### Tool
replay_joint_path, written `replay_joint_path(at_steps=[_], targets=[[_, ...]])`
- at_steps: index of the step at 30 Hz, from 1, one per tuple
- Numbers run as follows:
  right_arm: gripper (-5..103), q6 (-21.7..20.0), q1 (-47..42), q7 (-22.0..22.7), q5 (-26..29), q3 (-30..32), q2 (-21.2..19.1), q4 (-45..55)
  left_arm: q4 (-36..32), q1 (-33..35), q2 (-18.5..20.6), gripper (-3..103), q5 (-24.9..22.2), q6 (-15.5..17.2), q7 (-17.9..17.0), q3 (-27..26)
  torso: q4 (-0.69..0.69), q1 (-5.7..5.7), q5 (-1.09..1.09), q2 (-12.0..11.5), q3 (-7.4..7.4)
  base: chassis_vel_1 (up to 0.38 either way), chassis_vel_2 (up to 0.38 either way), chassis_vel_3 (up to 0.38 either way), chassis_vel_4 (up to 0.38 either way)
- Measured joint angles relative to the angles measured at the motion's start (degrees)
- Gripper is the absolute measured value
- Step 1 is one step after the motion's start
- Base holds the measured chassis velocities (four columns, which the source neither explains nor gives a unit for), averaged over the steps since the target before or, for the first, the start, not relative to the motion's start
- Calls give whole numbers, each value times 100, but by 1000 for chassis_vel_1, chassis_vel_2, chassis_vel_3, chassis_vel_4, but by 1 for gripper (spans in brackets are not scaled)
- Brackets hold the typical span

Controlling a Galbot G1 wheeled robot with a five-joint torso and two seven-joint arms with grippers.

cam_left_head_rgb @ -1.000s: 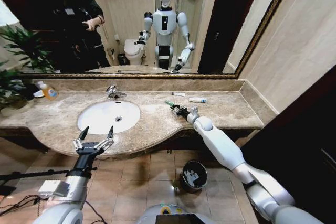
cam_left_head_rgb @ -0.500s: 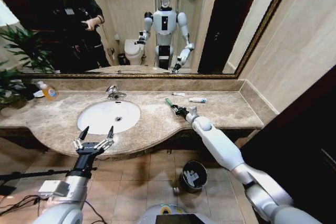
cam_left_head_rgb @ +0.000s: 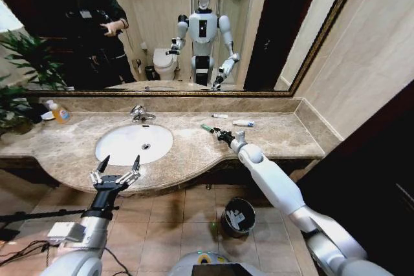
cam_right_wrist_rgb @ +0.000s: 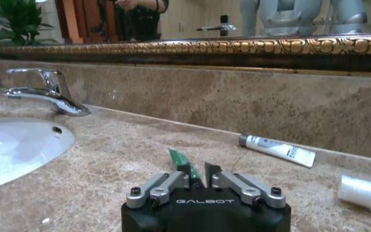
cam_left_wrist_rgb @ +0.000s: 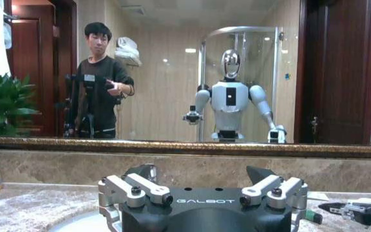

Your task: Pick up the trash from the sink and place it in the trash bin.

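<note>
My right gripper (cam_left_head_rgb: 218, 134) is over the marble counter to the right of the sink (cam_left_head_rgb: 110, 153), shut and empty near a thin green piece (cam_left_head_rgb: 206, 128) of trash. In the right wrist view the green piece (cam_right_wrist_rgb: 178, 160) lies just beyond the fingertips (cam_right_wrist_rgb: 184, 170). Two white tubes (cam_left_head_rgb: 220, 116) (cam_left_head_rgb: 244, 123) lie on the counter near the back wall. The white basin holds nothing that I can see besides its drain. The black trash bin (cam_left_head_rgb: 238, 216) stands on the floor below the counter. My left gripper (cam_left_head_rgb: 116, 169) hangs open in front of the basin's near edge.
A chrome faucet (cam_left_head_rgb: 139, 114) stands behind the basin, and an orange soap bottle (cam_left_head_rgb: 60, 113) sits at the far left by a plant. The mirror runs along the back wall. The counter's front edge overhangs the tiled floor.
My right gripper has turned slightly over the counter, and the green piece's tip has shifted a little. The left arm has not moved.
</note>
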Motion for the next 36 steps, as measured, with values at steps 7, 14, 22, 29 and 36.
replay_joint_path(at_steps=[7, 14, 22, 29, 36], targets=[[34, 110, 145, -184, -125, -203, 85, -263, 0, 0, 0, 100, 0, 0, 0, 0, 0, 0, 0, 0, 0, 0, 0, 0, 0], [73, 145, 303, -184, -212, -274, 318, -645, 0, 0, 0, 100, 0, 0, 0, 0, 0, 0, 0, 0, 0, 0, 0, 0, 0], [79, 216, 328, -199, -273, -251, 351, -824, 0, 0, 0, 100, 0, 0, 0, 0, 0, 0, 0, 0, 0, 0, 0, 0, 0], [59, 221, 326, -188, -333, -227, 389, -869, 0, 0, 0, 100, 0, 0, 0, 0, 0, 0, 0, 0, 0, 0, 0, 0, 0], [32, 268, 270, -179, -422, -178, 418, -889, 0, 0, 0, 100, 0, 0, 0, 0, 1, 0, 0, 0, 0, 0, 0, 0, 0]])
